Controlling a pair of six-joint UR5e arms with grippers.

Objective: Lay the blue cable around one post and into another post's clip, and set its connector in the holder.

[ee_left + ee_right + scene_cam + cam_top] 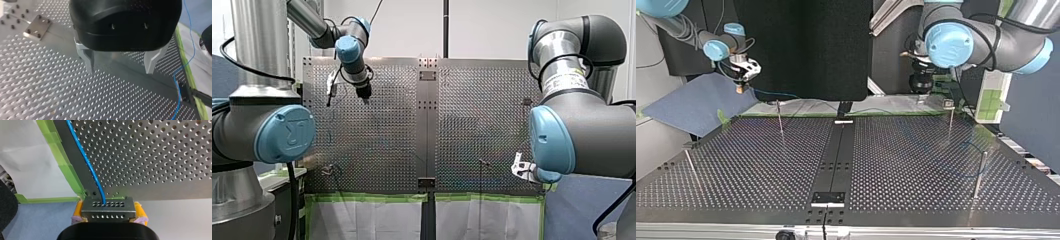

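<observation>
Clamped by my right gripper [109,213], the connector [108,208] hangs just off the table [150,157] corner, blue cable [85,157] trailing over the edge, while my left gripper [120,68] gapes empty, so routing and seating look wholly undone.

Only one mark reads at all: a raised emblem, seemingly UR, on my left arm's blue joint cap [287,135]. The white sticker [564,79] on my right arm carries print too small to read.

Thin blue cable [85,157] leads out of grey perforated connector [108,214], clamped in right end effector [108,208].
</observation>
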